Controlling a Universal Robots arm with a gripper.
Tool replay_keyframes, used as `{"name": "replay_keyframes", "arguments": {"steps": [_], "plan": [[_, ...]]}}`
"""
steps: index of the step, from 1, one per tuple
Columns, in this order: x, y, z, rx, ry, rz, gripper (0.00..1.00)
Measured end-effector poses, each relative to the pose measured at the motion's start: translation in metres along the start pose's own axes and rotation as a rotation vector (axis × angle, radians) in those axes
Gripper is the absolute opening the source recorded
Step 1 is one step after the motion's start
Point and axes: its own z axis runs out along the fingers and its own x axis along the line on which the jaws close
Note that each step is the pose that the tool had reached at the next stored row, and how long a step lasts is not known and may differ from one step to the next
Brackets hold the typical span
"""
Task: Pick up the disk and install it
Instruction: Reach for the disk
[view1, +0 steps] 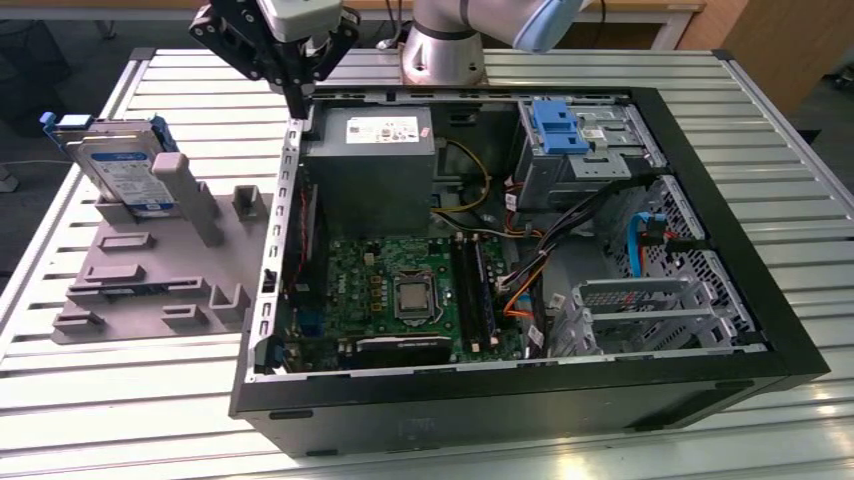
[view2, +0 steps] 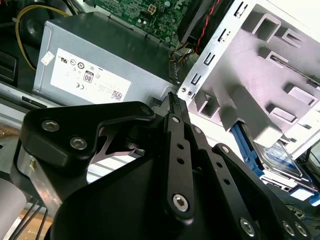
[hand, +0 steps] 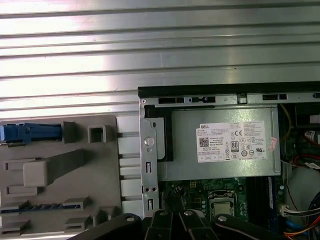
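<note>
Where the scene lies nearest, computer case (view1: 534, 405): open tower lying on its side on the slatted table (view1: 134, 410), its black near wall standing tall.
Drive cage (view1: 654, 315): bare metal bay at the near right with nothing in it, which I judge the likely seat.
Cables (view1: 527, 290): orange and black leads sprawl just left of the cage, and a blue cable (view1: 631, 240) runs beyond it. Risk: anything carried in low could snag them.
Fixture (view1: 174, 265): grey plate with posts and slots, left of the case.
Disk (view1: 120, 170): leans tilted at the fixture's far end with its blue rails on, well apart from the cage and not yet picked up. Risk: an off-centre grasp could tip it, since it is only propped.
Gripper (view1: 296, 92): hangs over the case's far left corner, jaws drawn together on nothing. Risk: its tip sits near the case's metal edge and could clip it.
Power supply (view1: 371, 165): grey box just right of the gripper.
Blue bracket (view1: 554, 125): far right bay, no drive in it.
</note>
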Motion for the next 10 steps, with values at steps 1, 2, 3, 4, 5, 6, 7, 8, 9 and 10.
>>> {"name": "replay_keyframes", "arguments": {"steps": [1, 2, 3, 4, 5, 6, 7, 8, 9, 10], "plan": [[0.0003, 0.0000, 0.0000, 0.0000, 0.0000, 0.000, 0.11], [0.0005, 0.0000, 0.0001, 0.0000, 0.0000, 0.000, 0.11], [0.0008, -0.0001, 0.0001, 0.0000, 0.0000, 0.000, 0.11], [0.0011, -0.0001, 0.0002, 0.0000, 0.0000, 0.000, 0.11], [0.0014, -0.0001, 0.0003, 0.0000, 0.0000, 0.000, 0.11], [0.0018, -0.0002, 0.0003, 0.0000, 0.0000, 0.000, 0.11], [0.0021, -0.0002, 0.0004, 0.0000, 0.0000, 0.000, 0.11], [0.0025, -0.0002, 0.0004, 0.0000, 0.0000, 0.000, 0.11], [0.0029, -0.0003, 0.0005, 0.0000, 0.0000, 0.000, 0.11], [0.0033, -0.0003, 0.0005, 0.0000, 0.0000, 0.000, 0.11]]}}
